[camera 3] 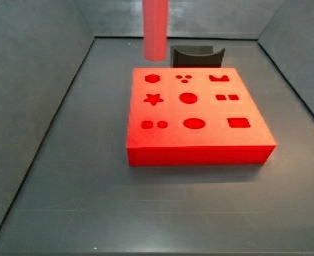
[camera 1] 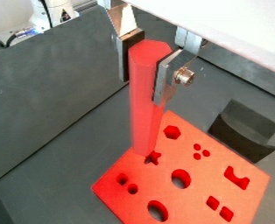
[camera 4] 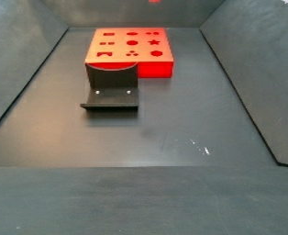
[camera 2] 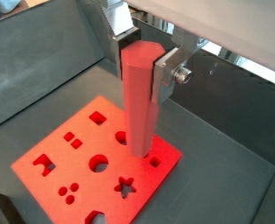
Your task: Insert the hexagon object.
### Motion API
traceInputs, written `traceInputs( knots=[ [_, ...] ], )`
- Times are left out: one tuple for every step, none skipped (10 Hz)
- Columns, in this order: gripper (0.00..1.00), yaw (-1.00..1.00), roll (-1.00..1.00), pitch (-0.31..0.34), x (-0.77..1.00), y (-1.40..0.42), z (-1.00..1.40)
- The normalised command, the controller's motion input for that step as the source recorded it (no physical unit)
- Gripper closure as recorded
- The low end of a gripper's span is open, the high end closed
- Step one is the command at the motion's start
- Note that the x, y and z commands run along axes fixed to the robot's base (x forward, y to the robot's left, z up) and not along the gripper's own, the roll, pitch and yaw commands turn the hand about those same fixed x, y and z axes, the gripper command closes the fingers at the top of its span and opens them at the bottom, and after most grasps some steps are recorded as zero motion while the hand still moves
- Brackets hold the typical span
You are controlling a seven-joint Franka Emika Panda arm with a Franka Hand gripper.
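The hexagon object (camera 1: 144, 101) is a long red bar with a six-sided top, hanging upright. My gripper (camera 1: 146, 63) is shut on its upper end, with the silver fingers (camera 1: 169, 79) pressed on opposite sides; both wrist views show this (camera 2: 144, 66). The bar (camera 2: 141, 105) hangs above the wide red block (camera 1: 222, 197) with shaped holes. In a side view the bar (camera 3: 156, 28) reaches down from the top edge near the block's (camera 3: 200, 140) far left corner, and its lower end is clear of the block. The gripper itself is out of view in both side views.
A dark grey curved holder (camera 3: 193, 52) stands just behind the block; in a side view it (camera 4: 112, 95) lies in front of the block (camera 4: 130, 62). Dark grey walls enclose the floor on all sides (camera 3: 46, 110).
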Motion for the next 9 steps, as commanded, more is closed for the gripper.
traceInputs(
  knots=[
    [1.00,0.00,0.01,-0.066,0.13,0.20,-0.23],
    [1.00,0.00,0.01,-0.116,0.21,0.38,-0.29],
    [1.00,0.00,0.01,-0.123,0.34,0.51,-0.30],
    [1.00,0.00,0.02,-0.107,0.52,0.58,-0.22],
    [1.00,0.00,0.06,-0.091,0.51,0.58,-0.15],
    [1.00,0.00,0.16,-0.050,0.47,0.55,-0.12],
    [1.00,0.00,0.16,-0.034,0.35,0.57,-0.15],
    [1.00,0.00,0.18,-0.026,0.23,0.54,-0.13],
    [1.00,0.00,0.18,-0.037,0.00,0.43,-0.19]
  ],
)
